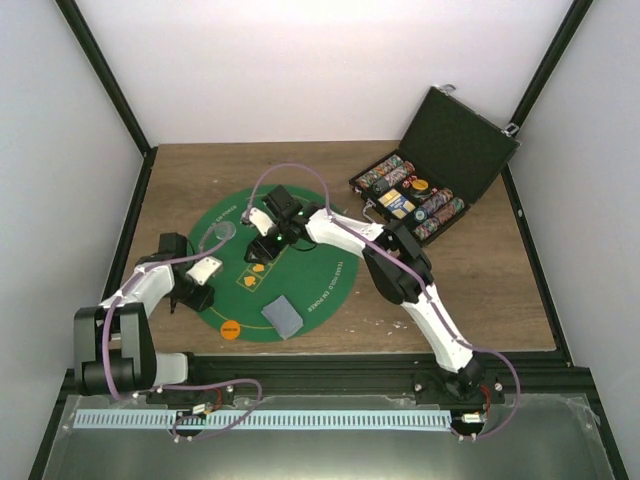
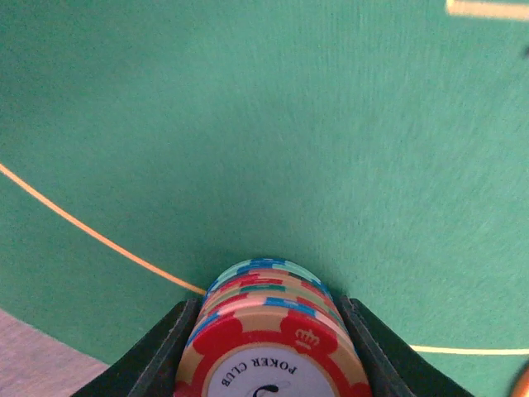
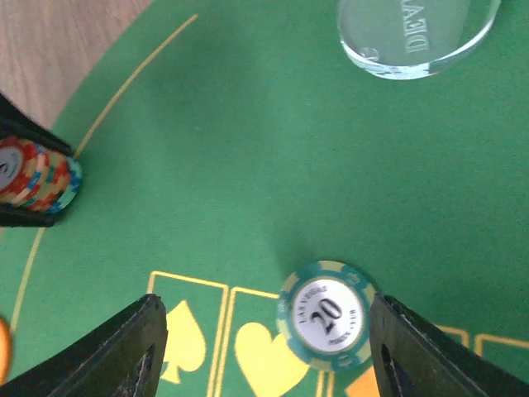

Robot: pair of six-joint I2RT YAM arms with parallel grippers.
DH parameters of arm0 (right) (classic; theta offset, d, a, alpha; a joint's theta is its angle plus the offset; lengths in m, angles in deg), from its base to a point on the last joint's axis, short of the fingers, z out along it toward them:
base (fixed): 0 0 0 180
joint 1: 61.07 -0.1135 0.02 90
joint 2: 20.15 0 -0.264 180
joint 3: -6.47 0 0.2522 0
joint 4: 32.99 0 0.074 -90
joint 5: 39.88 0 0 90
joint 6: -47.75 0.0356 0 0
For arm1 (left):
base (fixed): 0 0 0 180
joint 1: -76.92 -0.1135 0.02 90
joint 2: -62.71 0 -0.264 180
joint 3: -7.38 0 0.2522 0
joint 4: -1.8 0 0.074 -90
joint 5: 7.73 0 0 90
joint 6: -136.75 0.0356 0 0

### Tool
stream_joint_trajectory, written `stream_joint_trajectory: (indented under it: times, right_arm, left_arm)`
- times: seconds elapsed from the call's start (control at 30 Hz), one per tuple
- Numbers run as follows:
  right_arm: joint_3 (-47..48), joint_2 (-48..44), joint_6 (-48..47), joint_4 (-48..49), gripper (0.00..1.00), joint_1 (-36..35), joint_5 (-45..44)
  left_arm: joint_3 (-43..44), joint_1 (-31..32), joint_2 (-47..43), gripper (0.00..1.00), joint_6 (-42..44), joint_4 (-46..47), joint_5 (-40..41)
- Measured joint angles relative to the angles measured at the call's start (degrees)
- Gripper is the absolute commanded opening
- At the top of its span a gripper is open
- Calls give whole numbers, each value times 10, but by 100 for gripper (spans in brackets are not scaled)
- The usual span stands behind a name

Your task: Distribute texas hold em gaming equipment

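Green felt mat [image 1: 300,272] fills both wrist views. In the left wrist view the left gripper [image 2: 271,347] has its fingers [image 2: 165,360] clamped on a stack of striped poker chips [image 2: 269,327], low over the felt beside a yellow line. The right wrist view gives what the top view hides under the arm. The right gripper [image 3: 264,318], fingers apart, straddles a green chip marked 20 [image 3: 326,313] lying flat at lower centre, with a clear disc [image 3: 417,37] at upper right. Only the top view shows the grey-blue cards [image 1: 282,316] and the whole orange disc [image 1: 230,328] at the mat's lower edge. It also shows the open black case [image 1: 455,140] of chips at upper right on the wooden surface [image 1: 480,290].
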Motion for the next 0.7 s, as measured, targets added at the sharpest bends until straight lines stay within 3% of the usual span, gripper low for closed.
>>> stream_joint_trajectory:
  times: [0.7]
  right_arm:
    - [33, 50, -140, 9, 60, -26, -111]
  left_arm:
    - [-57, 0, -32, 0, 24, 62, 6]
